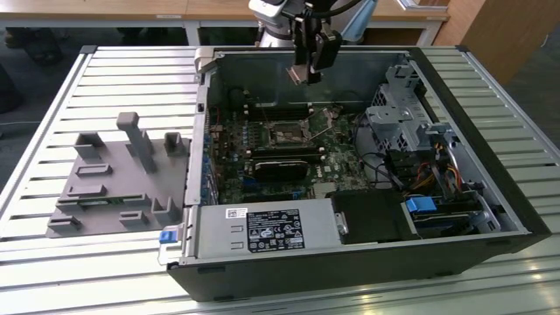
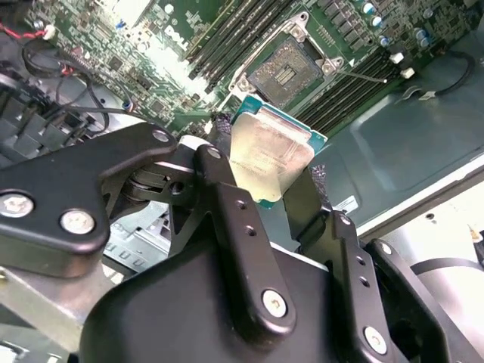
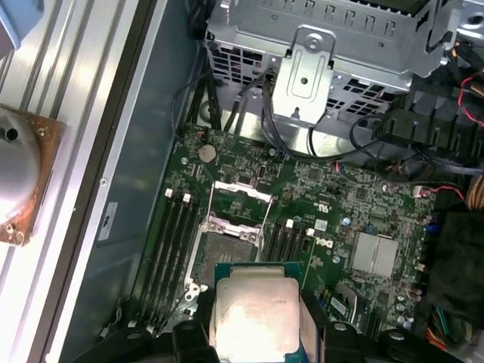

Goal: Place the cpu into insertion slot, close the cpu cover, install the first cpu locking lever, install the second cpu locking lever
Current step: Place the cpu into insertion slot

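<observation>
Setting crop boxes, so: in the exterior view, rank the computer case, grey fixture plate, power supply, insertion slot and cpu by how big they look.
1. computer case
2. grey fixture plate
3. power supply
4. insertion slot
5. cpu: looks smallest, but it is held aloft and seen edge-on, so unsure against the slot.

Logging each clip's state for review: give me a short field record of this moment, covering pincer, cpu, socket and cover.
pincer: shut on the cpu, above the open computer case
cpu: held over the motherboard, not yet seated
insertion slot: empty, dark centre exposed
cpu cover: swung open, beside the slot
</observation>
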Tool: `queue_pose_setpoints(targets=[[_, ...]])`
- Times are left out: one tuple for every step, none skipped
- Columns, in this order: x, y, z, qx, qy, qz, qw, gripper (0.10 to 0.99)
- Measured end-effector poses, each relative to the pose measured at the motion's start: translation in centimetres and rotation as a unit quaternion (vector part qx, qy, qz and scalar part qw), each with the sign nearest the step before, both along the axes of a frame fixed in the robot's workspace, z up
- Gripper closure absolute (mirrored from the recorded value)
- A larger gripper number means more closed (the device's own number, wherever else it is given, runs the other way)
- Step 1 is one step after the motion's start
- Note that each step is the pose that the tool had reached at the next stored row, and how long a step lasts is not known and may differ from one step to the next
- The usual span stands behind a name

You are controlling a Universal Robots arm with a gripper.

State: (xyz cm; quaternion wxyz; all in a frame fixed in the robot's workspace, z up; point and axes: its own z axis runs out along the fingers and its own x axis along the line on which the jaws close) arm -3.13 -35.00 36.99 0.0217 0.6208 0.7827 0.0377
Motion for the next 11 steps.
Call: queue_pose_setpoints(targets=[[0.0, 0.0, -0.01, 0.0, 0.0, -0.006, 1.0, 0.561], [0.0, 0.01, -0.01, -0.0001, 0.0, -0.011, 0.9999, 0.561], [0.0, 0.01, -0.02, -0.0001, 0.0, -0.017, 0.9999, 0.561], [0.0, 0.01, -0.02, -0.0002, 0.0, -0.022, 0.9998, 0.561], [0.0, 0.03, -0.03, -0.0002, 0.0, -0.027, 0.9996, 0.561], [0.0, 0.03, -0.04, -0.0001, 0.0, -0.031, 0.9995, 0.561], [-0.03, 0.04, -0.07, -0.0001, 0.0, -0.036, 0.9994, 0.561], [-0.04, 0.05, -0.1, -0.0001, 0.0, -0.039, 0.9992, 0.561], [-0.05, 0.06, -0.14, -0.0001, 0.0, -0.042, 0.9991, 0.561], [-0.05, 0.07, -0.18, -0.0001, 0.0, -0.044, 0.999, 0.561], [-0.05, 0.07, -0.22, -0.0001, 0.0, -0.045, 0.999, 0.561]])
